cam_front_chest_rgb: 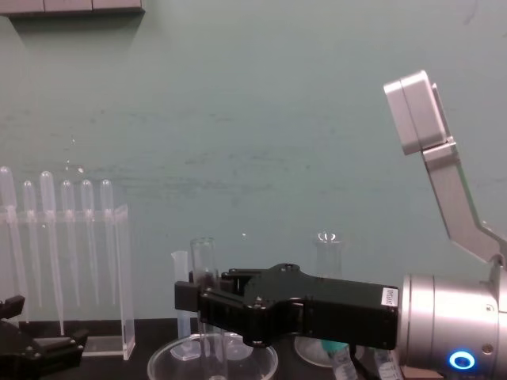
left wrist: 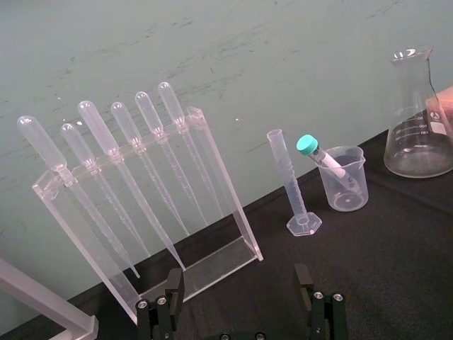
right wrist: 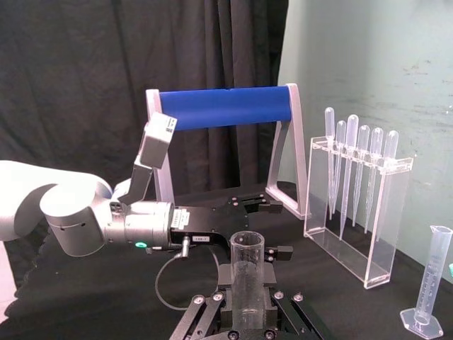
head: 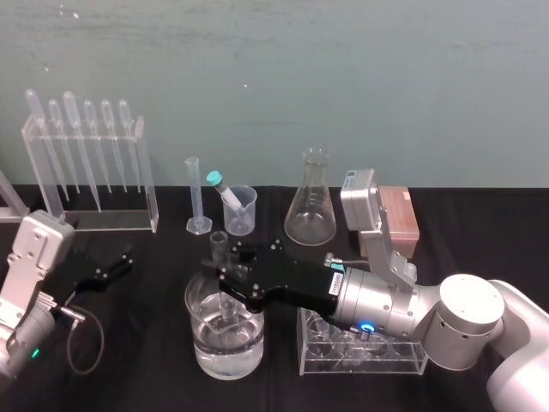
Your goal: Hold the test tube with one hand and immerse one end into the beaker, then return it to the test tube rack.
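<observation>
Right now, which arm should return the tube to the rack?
Right. The right gripper is shut on the test tube in the beaker; the test tube rack sits on that side. The left gripper idles far left.

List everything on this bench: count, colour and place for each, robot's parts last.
beaker: one, clear, holding clear liquid, front centre
test tube: one, clear, upright, lower end in the beaker
box: one, salmon-pink, back right
test tube rack: one, clear, front right
conical flask: one, clear, back centre
small beaker: one, clear, left of the flask
teal-capped tube: one, leaning in the small beaker
graduated cylinder: one, clear, left of the small beaker
pipette stand: one, clear, back left
pipettes: six, clear, hanging in the stand
left gripper: one, black, open, front left
right gripper: one, black, shut on the test tube above the beaker
</observation>
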